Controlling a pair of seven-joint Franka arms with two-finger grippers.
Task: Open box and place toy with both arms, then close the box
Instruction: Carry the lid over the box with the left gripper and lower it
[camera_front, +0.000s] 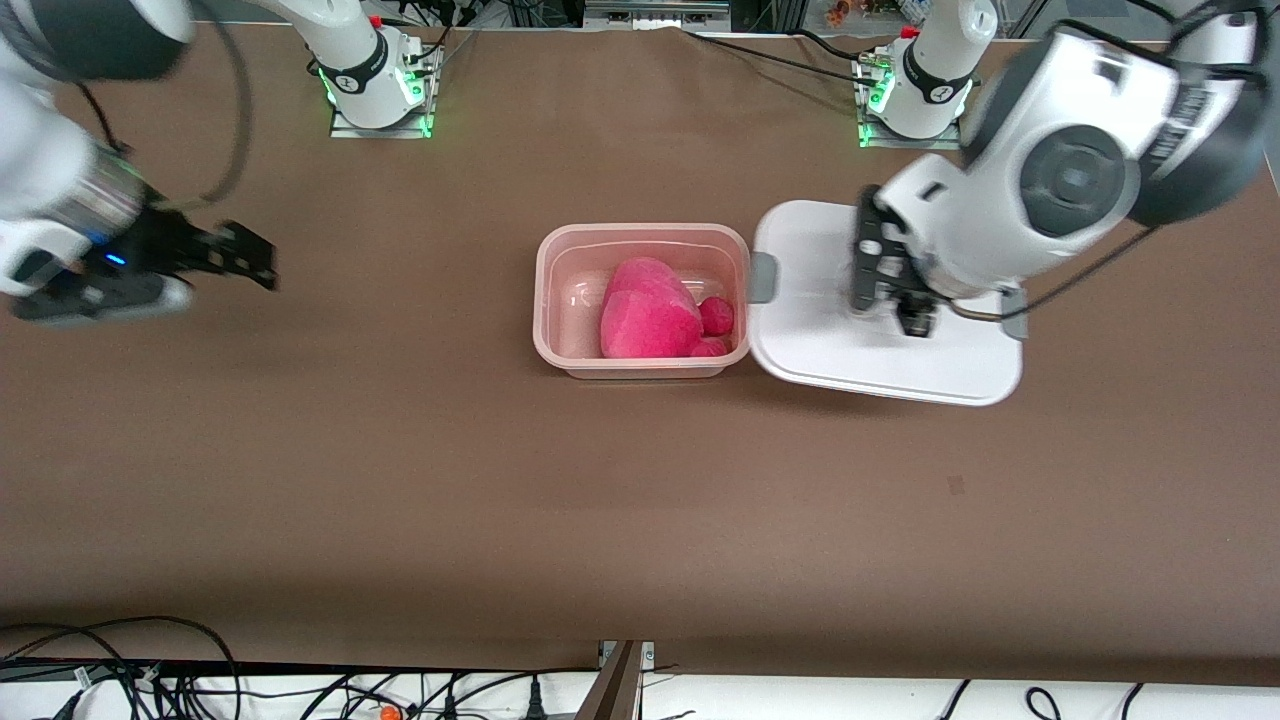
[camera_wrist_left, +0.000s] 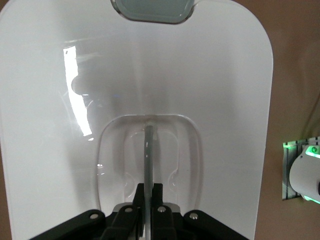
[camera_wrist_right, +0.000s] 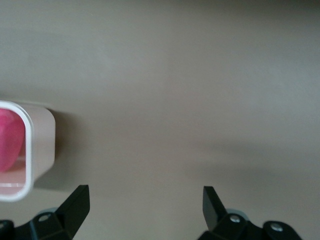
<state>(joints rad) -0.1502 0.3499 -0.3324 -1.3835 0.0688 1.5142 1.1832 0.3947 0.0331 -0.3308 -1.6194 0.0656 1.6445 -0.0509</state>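
Note:
The translucent box (camera_front: 545, 290) stands open at the table's middle with the pink toy (camera_front: 650, 310) lying in it. The white lid (camera_front: 820, 350) is beside the box toward the left arm's end, its grey clip (camera_front: 762, 277) over the box's rim. My left gripper (camera_front: 915, 318) is shut on the lid's clear centre handle (camera_wrist_left: 148, 145); the left wrist view shows the gripper (camera_wrist_left: 149, 187) pinching it over the lid (camera_wrist_left: 200, 75). My right gripper (camera_front: 268, 265) is open and empty over bare table toward the right arm's end. The right wrist view shows it (camera_wrist_right: 146, 192) apart from the box (camera_wrist_right: 37, 145) and toy (camera_wrist_right: 10, 142).
The two arm bases (camera_front: 375, 70) (camera_front: 925, 80) stand along the table's edge farthest from the front camera. Cables (camera_front: 150, 670) hang past the nearest edge. The brown tabletop (camera_front: 600, 500) lies around the box.

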